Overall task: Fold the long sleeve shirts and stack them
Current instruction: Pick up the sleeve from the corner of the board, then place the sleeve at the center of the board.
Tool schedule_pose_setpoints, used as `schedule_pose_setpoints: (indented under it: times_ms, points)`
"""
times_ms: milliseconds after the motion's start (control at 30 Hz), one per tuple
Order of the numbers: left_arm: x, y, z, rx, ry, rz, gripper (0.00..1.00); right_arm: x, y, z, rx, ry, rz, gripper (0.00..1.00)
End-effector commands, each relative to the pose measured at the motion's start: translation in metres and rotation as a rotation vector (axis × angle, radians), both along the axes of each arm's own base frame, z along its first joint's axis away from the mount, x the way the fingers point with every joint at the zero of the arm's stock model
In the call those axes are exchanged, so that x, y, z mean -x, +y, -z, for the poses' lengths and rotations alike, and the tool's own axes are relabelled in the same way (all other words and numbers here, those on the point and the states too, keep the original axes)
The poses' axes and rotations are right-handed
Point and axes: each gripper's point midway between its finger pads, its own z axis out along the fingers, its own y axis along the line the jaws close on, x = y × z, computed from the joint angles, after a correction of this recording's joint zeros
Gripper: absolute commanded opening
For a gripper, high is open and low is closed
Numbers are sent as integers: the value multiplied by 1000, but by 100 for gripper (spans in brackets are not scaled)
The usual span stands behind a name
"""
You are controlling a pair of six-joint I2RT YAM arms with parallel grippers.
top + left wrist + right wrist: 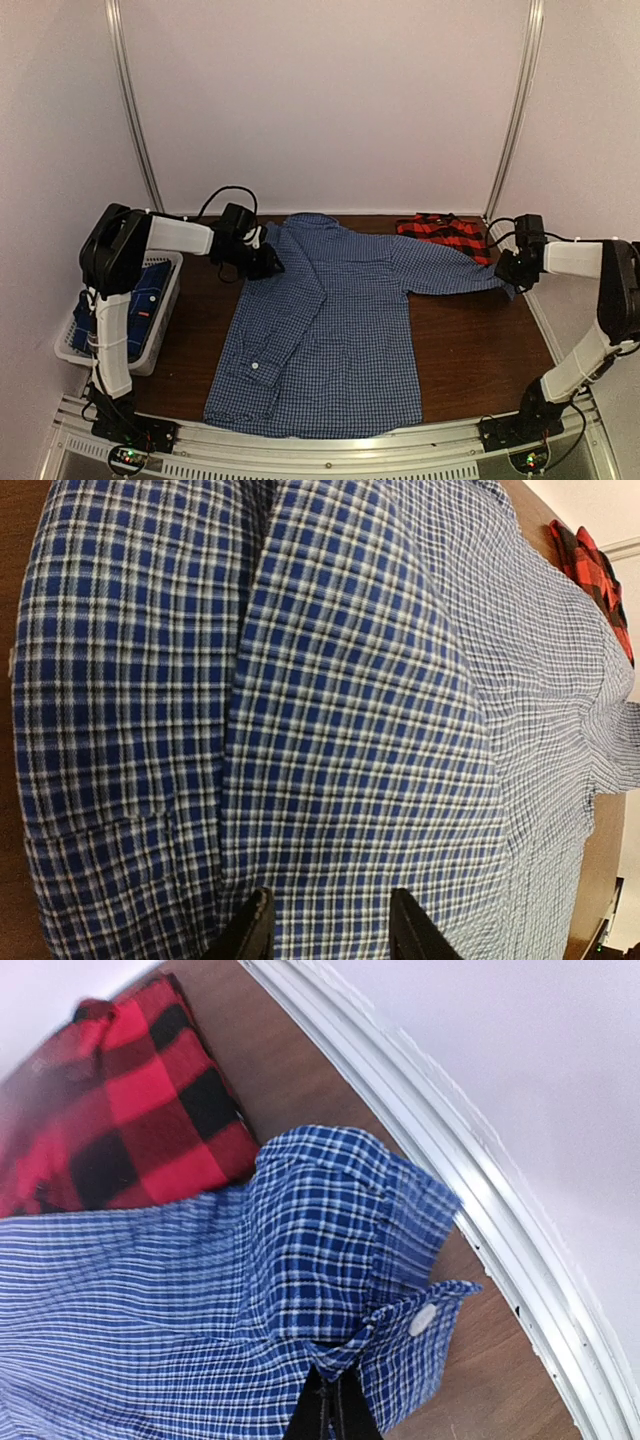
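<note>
Brown table (pixel 480 340): cuff (pixel 400 1290) of gingham shirt (pixel 330 330) is clenched by right gripper (pixel 328 1390), sleeve (pixel 450 272) stretched rightward. Left gripper (pixel 328 910) holds nothing.

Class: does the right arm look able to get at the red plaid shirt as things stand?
Probably not yet. The red plaid shirt lies close by with nothing between, but the right gripper is shut on the cuff of the blue checked shirt, so it must release first.

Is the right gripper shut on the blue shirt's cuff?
Yes: the right gripper has its fingers pressed together on the cuff of the blue shirt, beside its white button.
</note>
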Motion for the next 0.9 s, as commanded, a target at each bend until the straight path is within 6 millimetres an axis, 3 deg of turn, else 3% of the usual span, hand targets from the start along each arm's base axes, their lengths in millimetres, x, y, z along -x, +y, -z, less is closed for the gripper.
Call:
schedule_pose_setpoints:
  times_ms: [0, 100, 233, 367, 500, 567, 633, 667, 767, 867]
  points:
    - [-9, -7, -65, 70, -109, 37, 40, -10, 24, -78, 9, -205, -75, 0]
    - [-4, -9, -86, 105, -128, 46, 40, -15, 75, -117, -17, -311, -214, 0]
    - [7, -9, -108, 143, -146, 59, 40, -16, 163, -139, -49, -372, -425, 0]
    - [21, -5, -120, 158, -154, 64, 40, -5, 269, -122, -102, -351, -650, 0]
    - [37, -2, -122, 173, -138, 78, 41, 12, 344, -77, -119, -259, -798, 2]
    - [45, -2, -116, 170, -120, 84, 41, 21, 372, -57, -139, -213, -860, 6]
    - [53, -3, -113, 166, -111, 92, 41, 28, 391, -48, -156, -187, -911, 21]
    - [57, -4, -112, 165, -108, 97, 41, 31, 400, -48, -172, -183, -936, 32]
    - [67, -10, -108, 172, -96, 115, 41, 38, 409, -56, -207, -195, -981, 55]
    - [75, -17, -105, 172, -86, 129, 41, 40, 402, -67, -194, -215, -975, 69]
